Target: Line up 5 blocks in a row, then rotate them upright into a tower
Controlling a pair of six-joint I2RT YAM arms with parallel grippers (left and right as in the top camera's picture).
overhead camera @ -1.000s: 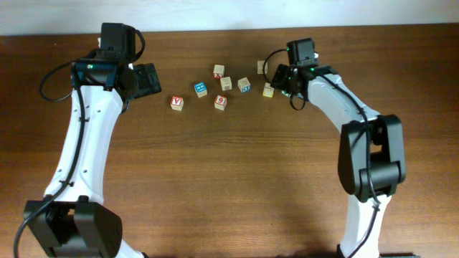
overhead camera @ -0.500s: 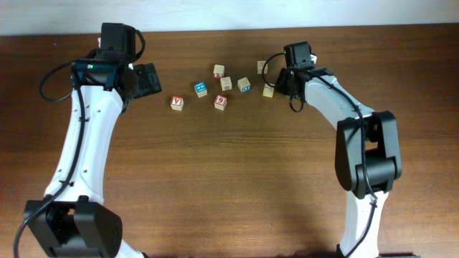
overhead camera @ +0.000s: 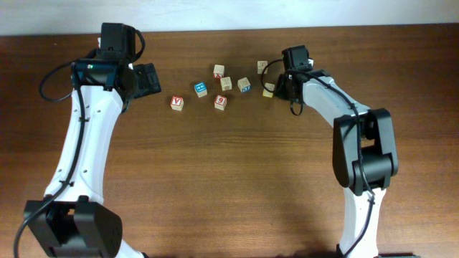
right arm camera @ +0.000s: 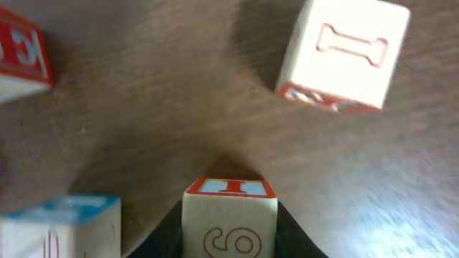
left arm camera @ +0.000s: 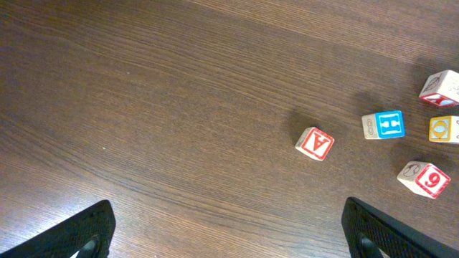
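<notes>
A: Now, which step is in hand?
B: The grasp on one of the five. The right hand (right arm camera: 229, 240) sits at the right end of the cluster, on the far half of the table (overhead camera: 229, 186). The block with a red-framed "I" side is between its fingers (right arm camera: 166, 235). The opening is narrow, and in the right wrist view both fingers lie against the block's sides, so I log it as gripped. I cannot tell whether the block is off the table.

A: Left hand?
B: The left hand (overhead camera: 147, 79) is well left of the cluster, spread to its widest, with nothing in it.

A: The other task blocks?
B: All loose on the table, left of the gripped one. The yellow-marked block is nearest, then the blue-marked block, the red "9" block (overhead camera: 220, 102) and the blue-faced block (overhead camera: 201, 89). The red "A" cube (overhead camera: 176, 103) at the left end is not counted. Nor is the bone-outline cube (right arm camera: 344, 57), which sits apart on the far side of the gripped block.

A: Progress?
B: The way the blocks lie does not show how many are already turned.

A: Next move?
B: My judgement: turn the wrist with a firm grip, keeping the block flat or barely raised, then release. The bone-outline cube and the blue-marked block stand near, so the swing of the fingers needs to miss both.
</notes>
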